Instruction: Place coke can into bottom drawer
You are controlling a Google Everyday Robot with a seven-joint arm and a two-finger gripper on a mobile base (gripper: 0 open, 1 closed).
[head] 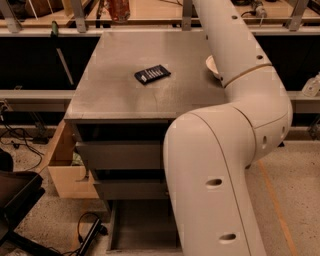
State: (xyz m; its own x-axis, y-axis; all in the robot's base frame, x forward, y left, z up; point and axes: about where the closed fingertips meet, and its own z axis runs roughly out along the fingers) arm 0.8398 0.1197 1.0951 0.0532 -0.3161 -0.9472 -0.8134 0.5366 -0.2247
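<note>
The lower part of the orange-red coke can (119, 10) shows at the top edge of the camera view, held up above the back left of the grey cabinet top (115, 95). My gripper is out of view past the top edge, above the can. My white arm (235, 125) rises from the lower right across the cabinet's right side. The bottom drawer (145, 230) is pulled open at floor level, a shallow grey tray; the part that shows holds nothing, and the arm hides its right part.
A black flat device (152, 74) lies mid-top. A pale bowl (212, 65) sits at the right, mostly behind the arm. Two shut drawers (120, 155) sit above the open one. A wooden box (62, 165), a black chair (15, 200) and cables stand at the left.
</note>
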